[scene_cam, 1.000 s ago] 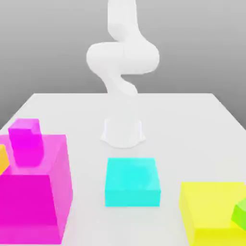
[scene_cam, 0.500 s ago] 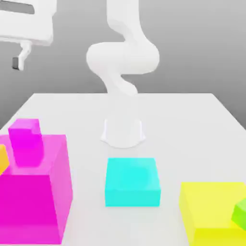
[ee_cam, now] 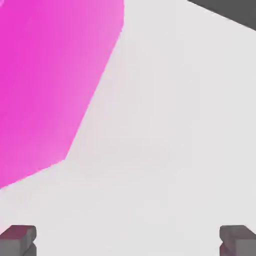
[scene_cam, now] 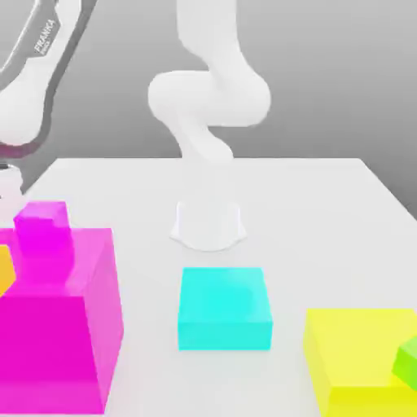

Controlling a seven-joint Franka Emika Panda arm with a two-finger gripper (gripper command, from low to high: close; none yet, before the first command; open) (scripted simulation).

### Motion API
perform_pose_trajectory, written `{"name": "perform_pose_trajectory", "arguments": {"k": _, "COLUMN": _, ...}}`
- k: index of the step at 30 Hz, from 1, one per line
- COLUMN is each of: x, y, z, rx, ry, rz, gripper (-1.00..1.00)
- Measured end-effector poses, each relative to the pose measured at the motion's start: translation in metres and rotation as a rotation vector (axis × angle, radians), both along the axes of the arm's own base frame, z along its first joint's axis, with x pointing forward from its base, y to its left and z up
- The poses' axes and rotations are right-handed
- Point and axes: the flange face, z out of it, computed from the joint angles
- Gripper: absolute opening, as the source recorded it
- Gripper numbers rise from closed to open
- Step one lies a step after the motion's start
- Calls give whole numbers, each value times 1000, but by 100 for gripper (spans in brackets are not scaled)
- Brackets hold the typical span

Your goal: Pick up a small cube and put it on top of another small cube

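claw [ee_cam: 128,241] spread wide, nothing in it, hanging over bare tabletop [ee_cam: 175,125] | small magenta cube [scene_cam: 42,230] sits upright on big magenta block [scene_cam: 61,326] at the tabletop's near corner, exterior view's left | cyan block [scene_cam: 225,308] mid near edge

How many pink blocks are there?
2. A big pink block sits at the exterior view's left front of the table, and a small pink block sits on top of it. More could be hidden past the picture's edge.
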Motion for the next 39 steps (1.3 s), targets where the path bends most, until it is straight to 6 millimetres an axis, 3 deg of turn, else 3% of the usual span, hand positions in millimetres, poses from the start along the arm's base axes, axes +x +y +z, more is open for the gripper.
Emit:
{"name": "perform_pose_trajectory", "arguments": {"k": 4, "x": -54, "y": 29, "z": -57, "rx": 57, "ry": 69, "rz": 57, "gripper": 0}}
{"name": "perform_pose_trajectory", "arguments": {"k": 5, "x": -59, "y": 41, "z": -63, "rx": 62, "ry": 71, "rz": 66, "gripper": 0}}
{"name": "perform_pose_trajectory", "arguments": {"k": 12, "x": -41, "y": 150, "z": -45, "rx": -3, "ry": -11, "rz": 113, "gripper": 0}}
{"name": "perform_pose_trajectory", "arguments": {"k": 13, "x": -40, "y": 159, "z": -47, "rx": -9, "ry": -20, "rz": 119, "gripper": 0}}
{"name": "perform_pose_trajectory", "arguments": {"k": 21, "x": -45, "y": 160, "z": -103, "rx": -19, "ry": -27, "rz": 97, "gripper": 0}}
{"name": "perform_pose_trajectory", "arguments": {"k": 22, "x": -45, "y": 160, "z": -107, "rx": -18, "ry": -28, "rz": 96, "gripper": -100}}
{"name": "perform_pose_trajectory", "arguments": {"k": 28, "x": -46, "y": 161, "z": -110, "rx": -15, "ry": -27, "rz": 96, "gripper": -100}}
{"name": "perform_pose_trajectory", "arguments": {"k": 37, "x": -48, "y": 157, "z": -49, "rx": -13, "ry": -30, "rz": 82, "gripper": -100}}
{"name": "perform_pose_trajectory", "arguments": {"k": 39, "x": -49, "y": 139, "z": -26, "rx": -46, "ry": -56, "rz": 62, "gripper": -100}}
